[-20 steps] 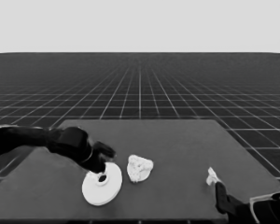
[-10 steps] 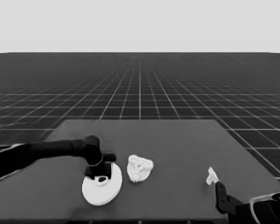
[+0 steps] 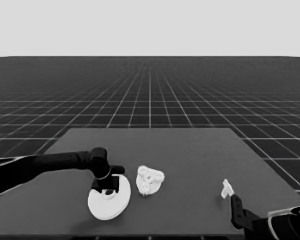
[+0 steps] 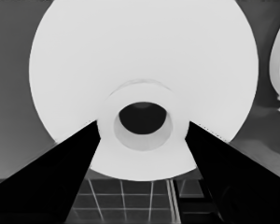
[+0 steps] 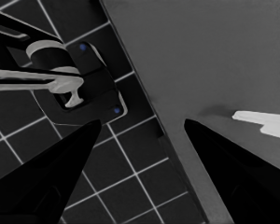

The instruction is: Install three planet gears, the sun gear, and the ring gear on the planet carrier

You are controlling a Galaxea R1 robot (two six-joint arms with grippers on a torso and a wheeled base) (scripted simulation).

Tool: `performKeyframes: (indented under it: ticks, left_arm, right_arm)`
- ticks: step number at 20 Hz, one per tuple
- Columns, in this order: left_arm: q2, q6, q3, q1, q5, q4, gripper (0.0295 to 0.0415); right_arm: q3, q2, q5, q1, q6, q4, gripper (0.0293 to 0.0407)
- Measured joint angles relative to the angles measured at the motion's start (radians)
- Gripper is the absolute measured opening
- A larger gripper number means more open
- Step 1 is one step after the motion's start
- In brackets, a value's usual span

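The larger round part (image 3: 110, 205) is near the table's front edge, left of centre, and looks tipped up toward the camera. My left gripper (image 3: 108, 189) is on it. In the left wrist view the fingers (image 4: 84, 154) press both sides of the raised hub (image 4: 142, 126) around the centre hole, so my left gripper (image 4: 142, 122) is shut on the larger round part (image 4: 140, 51). Just right of it, the smaller round part (image 3: 150, 181) carries toothed gears on top. My right gripper (image 3: 235, 206) waits open at the lower right corner, with nothing between its fingers (image 5: 51, 163).
A thin white piece (image 3: 227, 189) lies near the table's right front corner, and the thin white piece (image 5: 266, 123) also shows beside the right fingers. Dark machinery with blue lights (image 5: 79, 88) sits past the table edge (image 5: 144, 88).
My left arm has stretched out lower across the table and its gripper has settled onto the hub. The larger round part still looks tipped. The right arm has not moved.
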Motion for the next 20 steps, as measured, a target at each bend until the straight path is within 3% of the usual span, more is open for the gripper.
performKeyframes:
  ticks: [6, 7, 9, 16, 18, 20]
  left_arm:
    - [0.0, 0.0, 0.0, 0.0, 0.0, 0.0, 0.0348]
    - [-0.02, -0.035, 0.065, -0.079, 0.035, -0.084, 0.0348]
    - [-0.031, -0.058, 0.103, -0.184, 0.056, -0.178, 0.0348]
    - [-0.032, -0.062, 0.109, -0.237, 0.062, -0.23, 0.0348]
    - [0.331, -0.12, -0.222, -0.228, 0.07, -0.222, 0.0348]
    - [0.487, -0.058, -0.418, -0.225, 0.059, -0.22, 0.0348]
  right_arm:
    - [0.0, 0.0, 0.0, 0.0, 0.0, 0.0, 0.0385]
    - [0.0, 0.0, 0.0, 0.0, 0.0, 0.0, 0.0385]
    - [0.0, 0.0, 0.0, 0.0, 0.0, 0.0, 0.0385]
    - [0.0, 0.0, 0.0, 0.0, 0.0, 0.0, 0.0385]
    - [0.0, 0.0, 0.0, 0.0, 0.0, 0.0, 0.0385]
    - [0.0, 0.0, 0.0, 0.0, 0.0, 0.0, 0.0385]
